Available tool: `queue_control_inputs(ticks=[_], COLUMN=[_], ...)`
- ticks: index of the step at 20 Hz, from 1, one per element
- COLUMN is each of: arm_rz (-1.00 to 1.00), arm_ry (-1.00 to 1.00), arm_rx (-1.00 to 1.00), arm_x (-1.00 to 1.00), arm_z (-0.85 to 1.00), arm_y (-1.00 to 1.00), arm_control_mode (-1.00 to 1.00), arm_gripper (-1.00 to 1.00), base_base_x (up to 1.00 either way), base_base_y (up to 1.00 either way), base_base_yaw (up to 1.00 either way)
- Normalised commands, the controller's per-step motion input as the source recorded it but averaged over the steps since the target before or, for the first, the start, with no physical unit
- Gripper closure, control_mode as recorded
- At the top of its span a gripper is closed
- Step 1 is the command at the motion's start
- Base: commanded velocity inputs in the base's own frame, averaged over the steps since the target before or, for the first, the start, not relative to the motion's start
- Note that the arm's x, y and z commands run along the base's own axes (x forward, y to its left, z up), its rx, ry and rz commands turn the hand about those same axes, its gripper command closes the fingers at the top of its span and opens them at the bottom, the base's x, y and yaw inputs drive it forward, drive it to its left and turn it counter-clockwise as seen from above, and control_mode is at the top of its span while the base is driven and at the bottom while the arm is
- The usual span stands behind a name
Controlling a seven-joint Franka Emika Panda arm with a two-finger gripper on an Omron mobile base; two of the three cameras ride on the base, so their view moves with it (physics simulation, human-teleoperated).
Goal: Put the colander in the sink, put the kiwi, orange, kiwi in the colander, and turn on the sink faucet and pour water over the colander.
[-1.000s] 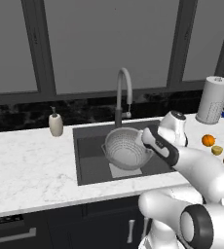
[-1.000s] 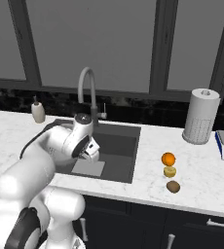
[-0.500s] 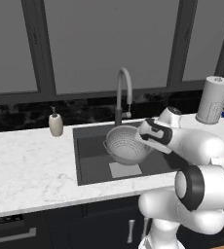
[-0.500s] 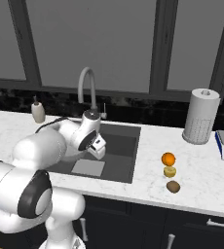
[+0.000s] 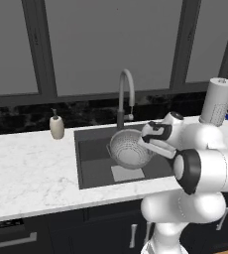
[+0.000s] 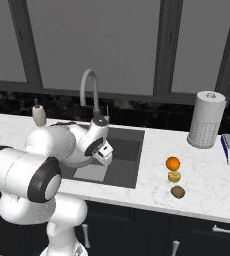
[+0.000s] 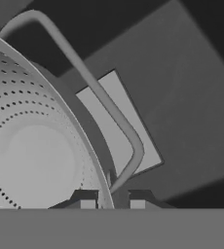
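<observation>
We are holding the colander (image 5: pixel 130 149) over the sink (image 5: pixel 93 158), tilted so its open bowl is facing toward the camera in the left base view. Our gripper (image 5: pixel 146 140) is sitting at the colander's three o'clock edge there, with the sink faucet (image 5: pixel 126 94) rising just behind at twelve o'clock.

In the hand view, our gripper (image 7: pixel 111 203) is pinching the colander (image 7: pixel 31 151) by its rim: the thin metal edge is running straight down between the two finger tips (image 7: pixel 87 202), one on the inside of the bowl and one outside. The perforated bowl is spreading from the fingers toward ten o'clock, and one loop handle (image 7: pixel 109 102) is arching from eleven o'clock down to the rim just above the fingers. Beyond the handle, the lighter square panel (image 7: pixel 119 126) of the sink (image 7: pixel 192 97) bottom is lying at one o'clock.

In the right base view, our gripper (image 6: pixel 104 152) is hanging over the sink (image 6: pixel 127 155), and the arm is hiding the colander. The orange (image 6: pixel 173 163) is resting on the counter (image 6: pixel 207 175) at three o'clock of the basin, with a yellowish fruit (image 6: pixel 174 176) touching it and a brown fruit (image 6: pixel 177 191) just beside that, in a short row toward six o'clock. A paper towel roll (image 6: pixel 205 119) is standing behind them.
</observation>
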Motion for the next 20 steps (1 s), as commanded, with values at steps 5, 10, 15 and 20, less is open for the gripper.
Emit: queue_control_inputs(ticks=[5,10,15,20], arm_rz=[0.0,0.0,0.0,0.0], arm_ry=[0.0,0.08,0.16,0.16], arm_rx=[0.0,0.0,0.0,0.0], arm_x=[0.02,0.14,0.17,0.21], arm_z=[-0.4,-0.32,-0.26,-0.16], arm_y=[-0.02,-0.01,-0.07,-0.05], arm_control_mode=[-1.0,-1.0,-1.0,-1.0], arm_gripper=[1.0,1.0,1.0,1.0], base_base_x=[0.0,0.0,0.0,0.0], base_base_y=[0.0,0.0,0.0,0.0], base_base_yaw=[0.0,0.0,0.0,0.0])
